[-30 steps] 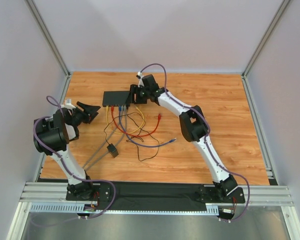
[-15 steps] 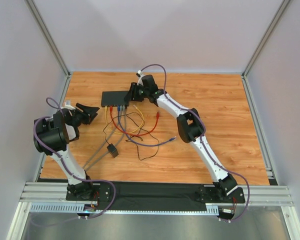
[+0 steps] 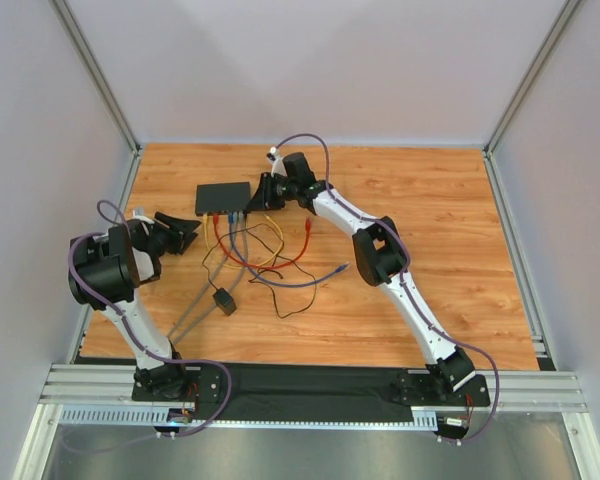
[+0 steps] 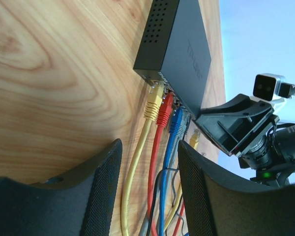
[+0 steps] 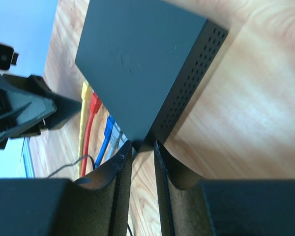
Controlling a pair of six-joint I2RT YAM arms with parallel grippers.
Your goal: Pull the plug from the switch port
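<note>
The switch (image 3: 225, 197) is a flat black box at the back of the wooden table. Yellow (image 4: 154, 101), red (image 4: 165, 105), blue (image 4: 176, 118) and grey plugs sit in its front ports. My left gripper (image 3: 185, 229) is open and empty, left of the switch, apart from it. In the left wrist view (image 4: 150, 147) the cables run between its fingers. My right gripper (image 3: 263, 191) is at the switch's right end. In the right wrist view its jaws (image 5: 142, 146) stand narrowly apart, closed around the switch's (image 5: 137, 59) near corner.
Loose cables in yellow, red, blue and black lie tangled in front of the switch. A small black adapter block (image 3: 224, 301) lies nearer on a thin wire. Free red (image 3: 309, 228) and blue (image 3: 345, 270) cable ends lie to the right. Grey walls close in three sides.
The right gripper and the switch have shifted a little to the left together. The left gripper has edged slightly nearer; it stays open.
</note>
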